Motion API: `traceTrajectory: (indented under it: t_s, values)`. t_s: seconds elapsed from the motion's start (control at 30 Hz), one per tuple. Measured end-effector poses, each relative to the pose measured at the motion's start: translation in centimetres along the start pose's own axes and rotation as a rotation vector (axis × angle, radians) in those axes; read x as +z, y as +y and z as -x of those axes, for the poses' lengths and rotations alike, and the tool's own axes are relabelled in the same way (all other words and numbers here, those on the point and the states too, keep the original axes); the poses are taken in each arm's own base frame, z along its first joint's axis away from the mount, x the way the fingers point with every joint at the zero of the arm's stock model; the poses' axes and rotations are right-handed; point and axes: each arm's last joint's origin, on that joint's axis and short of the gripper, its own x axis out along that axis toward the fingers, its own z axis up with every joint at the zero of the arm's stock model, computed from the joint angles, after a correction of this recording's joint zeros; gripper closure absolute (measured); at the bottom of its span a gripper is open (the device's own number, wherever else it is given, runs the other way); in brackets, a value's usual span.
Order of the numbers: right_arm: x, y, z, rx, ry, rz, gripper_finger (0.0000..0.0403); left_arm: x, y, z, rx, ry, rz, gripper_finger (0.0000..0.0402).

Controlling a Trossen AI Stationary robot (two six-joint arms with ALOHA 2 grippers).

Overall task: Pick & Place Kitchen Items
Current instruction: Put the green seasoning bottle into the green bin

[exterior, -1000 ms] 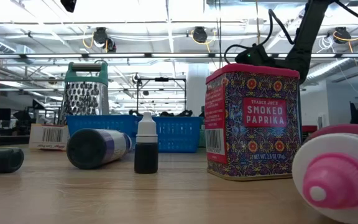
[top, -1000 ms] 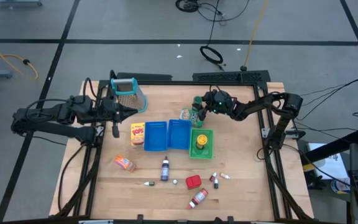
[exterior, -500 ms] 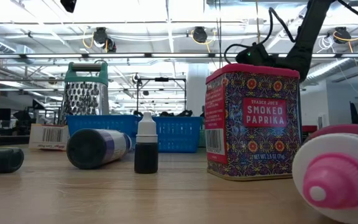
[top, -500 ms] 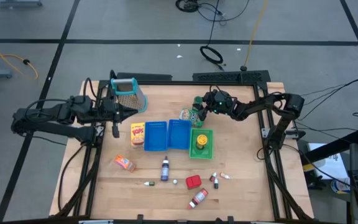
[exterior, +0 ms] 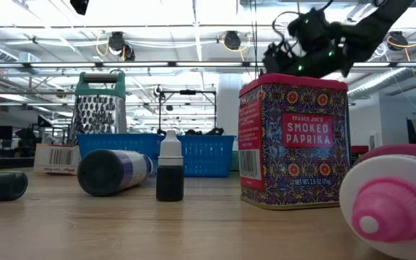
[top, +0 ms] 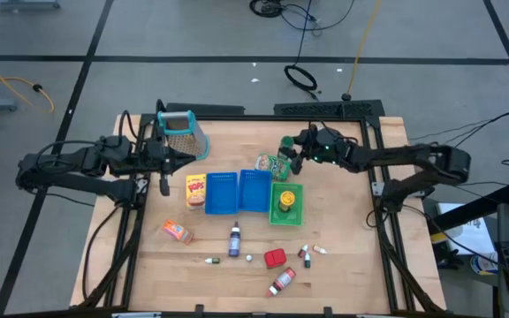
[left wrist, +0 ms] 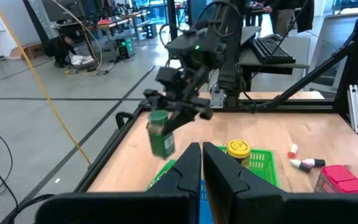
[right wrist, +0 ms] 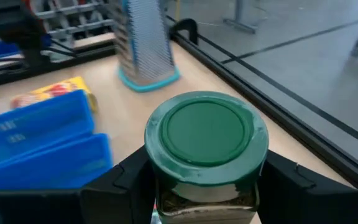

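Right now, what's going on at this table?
The right gripper holds a green-lidded jar between its fingers, lifted above the far side of the table, near the green tray where a yellow-lidded jar sits. The left gripper waits shut beside the grater. Other small groceries lie scattered on the near side.

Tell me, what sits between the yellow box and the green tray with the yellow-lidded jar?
Two blue trays lie side by side between the yellow box and the green tray, seen in the high view.
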Motion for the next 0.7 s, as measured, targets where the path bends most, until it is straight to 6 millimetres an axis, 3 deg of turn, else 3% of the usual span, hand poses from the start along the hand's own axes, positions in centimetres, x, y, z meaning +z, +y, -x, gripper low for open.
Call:
traceTrajectory:
  t_s: [0.13,0.3,0.7]
  values:
    - [1.0,1.7,1.5,0.059,-0.024,-0.001,0.0206,0.0,0.0,0.0,0.0,0.0,0.0,0.038]
    - [0.9,3.7,2.6,0.131,0.022,0.016,0.0206,0.0,0.0,0.0,0.0,0.0,0.001,0.038]
    - [-0.4,6.7,3.2,0.187,0.109,0.044,0.0206,0.0,0.0,0.0,0.0,0.0,0.001,0.038]
